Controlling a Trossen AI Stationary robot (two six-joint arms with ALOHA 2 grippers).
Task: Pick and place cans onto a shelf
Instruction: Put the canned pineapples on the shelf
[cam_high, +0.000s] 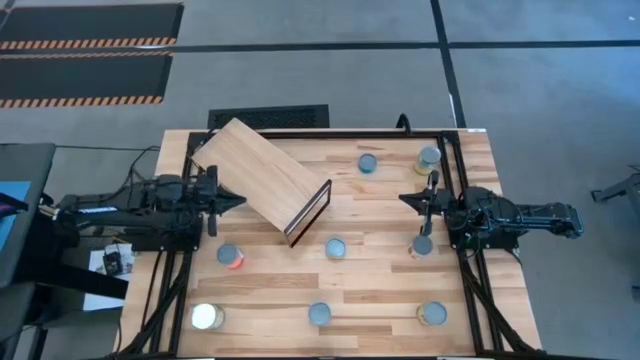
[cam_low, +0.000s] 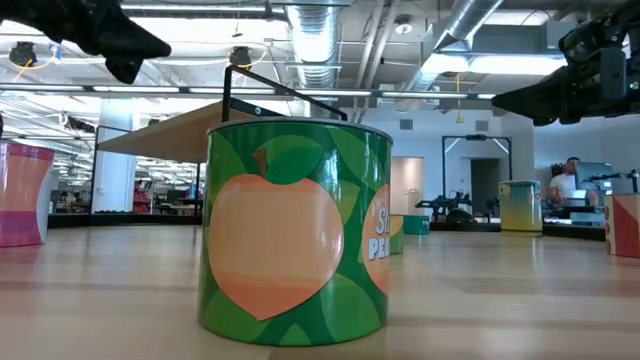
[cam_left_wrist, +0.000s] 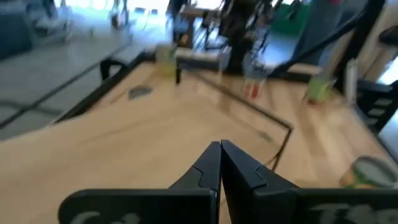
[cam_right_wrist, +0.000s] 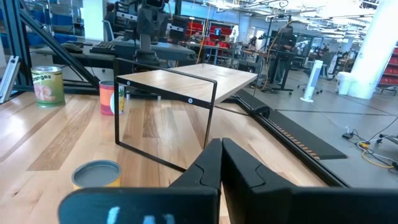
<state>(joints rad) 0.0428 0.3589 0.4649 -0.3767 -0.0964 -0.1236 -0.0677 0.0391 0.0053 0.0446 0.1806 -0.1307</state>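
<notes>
On planked tabletop (cam_high: 380, 290) (workshop behind): scattered cans (cam_high: 336, 248).

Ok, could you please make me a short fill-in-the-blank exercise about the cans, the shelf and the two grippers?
1. The high view shows ___ cans on the table.
2. The number of cans on the shelf is ___.
3. The left gripper and the right gripper both have their fingers ___.
4. The green can nearest the low camera pictures a ___.
Missing words: eight; zero; shut; peach.

Upright cans (cam_high: 336, 248) around angled shelf (cam_high: 262, 176)
</notes>
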